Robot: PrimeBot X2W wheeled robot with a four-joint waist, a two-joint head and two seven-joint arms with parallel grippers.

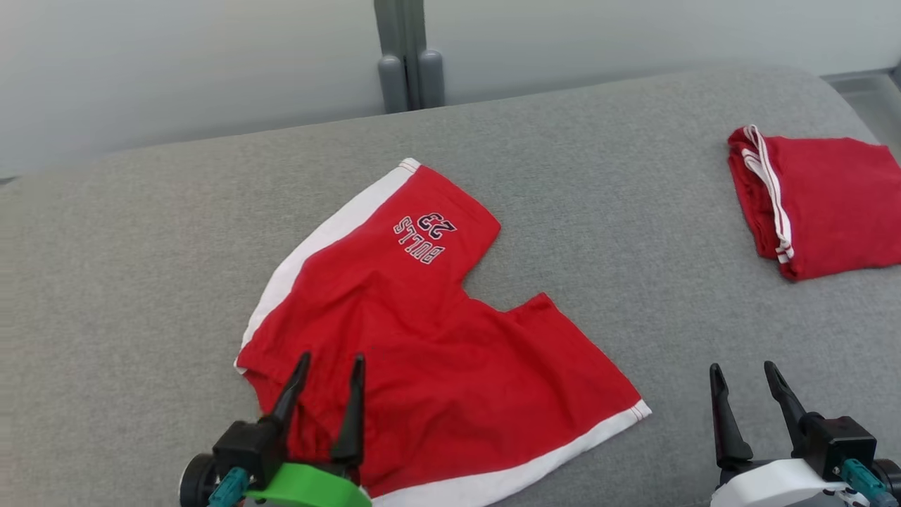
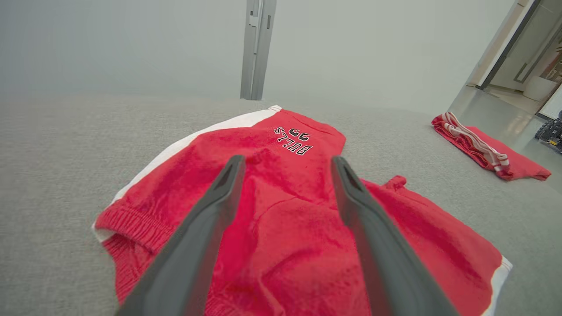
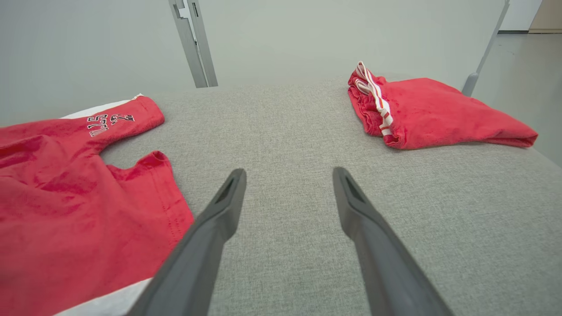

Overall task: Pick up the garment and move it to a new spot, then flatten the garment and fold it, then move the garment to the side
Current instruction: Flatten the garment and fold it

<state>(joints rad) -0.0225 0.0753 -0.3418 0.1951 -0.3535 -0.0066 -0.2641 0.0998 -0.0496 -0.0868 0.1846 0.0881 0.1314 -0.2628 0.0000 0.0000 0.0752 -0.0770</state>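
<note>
While both grippers hang open, the red shorts (image 1: 422,331) lie spread but rumpled in the middle of the grey worktop (image 1: 141,282).

The left gripper (image 1: 331,359) sits low over the elastic waistband (image 2: 131,219), its fingers (image 2: 210,219) parted and gripping nothing. It is likely placed there to take that edge for smoothing, and the creases nearby suggest flattening is not yet done. The right gripper (image 1: 742,367) hovers over bare worktop near the closer leg's white hem (image 1: 563,451), equally parted and empty, probably ready to catch the other side. A folded red garment (image 1: 823,204) rests well apart at the right, perhaps marking where finished pieces go.
</note>
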